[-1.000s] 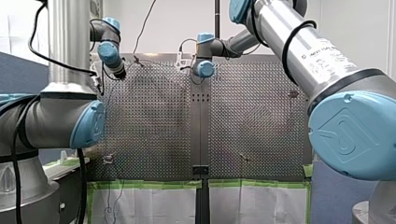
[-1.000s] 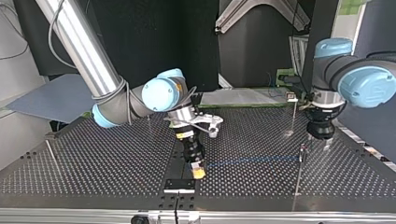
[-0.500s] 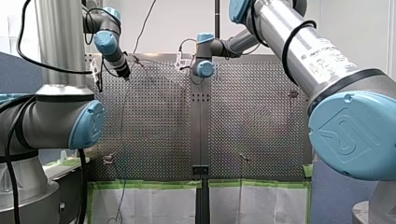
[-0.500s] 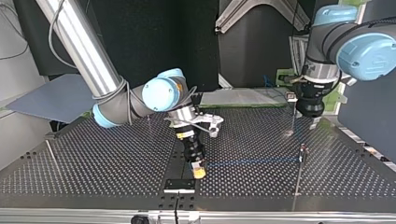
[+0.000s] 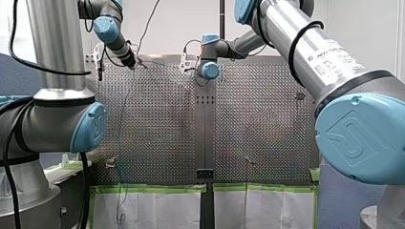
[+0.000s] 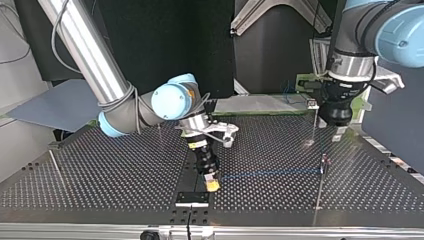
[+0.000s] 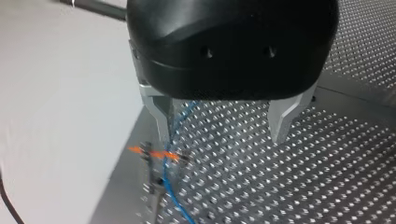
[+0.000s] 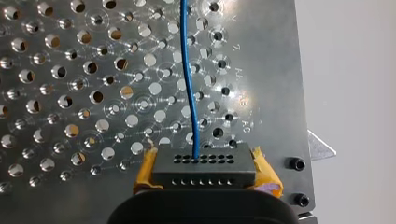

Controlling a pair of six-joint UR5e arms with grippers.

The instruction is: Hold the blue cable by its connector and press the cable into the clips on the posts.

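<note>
The thin blue cable (image 6: pixel 270 173) lies low over the perforated table (image 6: pixel 125 170), running from a black connector block (image 8: pixel 203 163) to a clip post (image 6: pixel 324 163). My right gripper (image 6: pixel 212 184) is shut on that connector, its yellow pads (image 8: pixel 264 170) pressed to both sides, and the cable (image 8: pixel 189 70) leads straight ahead from it. My left gripper (image 6: pixel 339 135) hangs raised above and behind the clip post, apart from it. In the left wrist view its metal fingers (image 7: pixel 159 119) stand wide open and empty, with the cable (image 7: pixel 170 196) and the orange-marked clip (image 7: pixel 158 154) below them.
A second tall post (image 6: pixel 314 107) stands just behind my left gripper. More thin posts stand at the top view's left (image 6: pixel 54 162) and behind my right arm (image 6: pixel 159 131). A black bracket (image 6: pixel 192 198) sits at the table's near edge in the top view.
My left gripper has lifted up and back from the clip post, still open. My right gripper and the connector have not moved.
</note>
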